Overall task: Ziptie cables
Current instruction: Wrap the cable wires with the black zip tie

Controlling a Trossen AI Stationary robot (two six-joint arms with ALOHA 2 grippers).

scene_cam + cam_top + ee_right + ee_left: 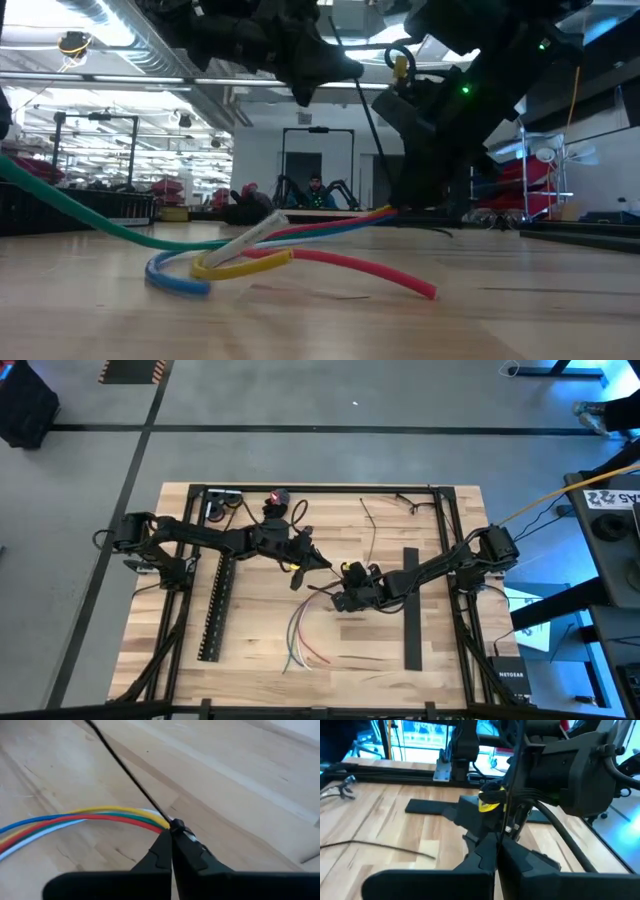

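Observation:
The cables (300, 635) are white, red, green, yellow and blue wires. Their free ends (230, 265) fan out on the wooden table toward its near edge. They gather at a zip-tie head (176, 825), where my right gripper (172, 834) (338, 600) is shut. The zip tie's thin black strip (120, 760) runs up from that head to my left gripper (498, 842) (320, 563), which is shut on it above the table's middle. My left gripper pinches the zip tie's thin strip (509, 822) between its two fingertips, well above the table. The strip (378, 150) slants straight down from there to the cable bundle. My right gripper is shut beside the gathered end of the cables (162, 822), right at the zip-tie head. It comes slanting down from the table's right. That end is raised a little and the free ends lie slack on the table.
A long black slotted bar (215, 605) lies at the left and a flat black strip (411, 610) at the right. Loose zip ties (375, 520) lie at the far middle. Black frame rails (320, 488) border the table. A person (316, 186) sits in the room behind.

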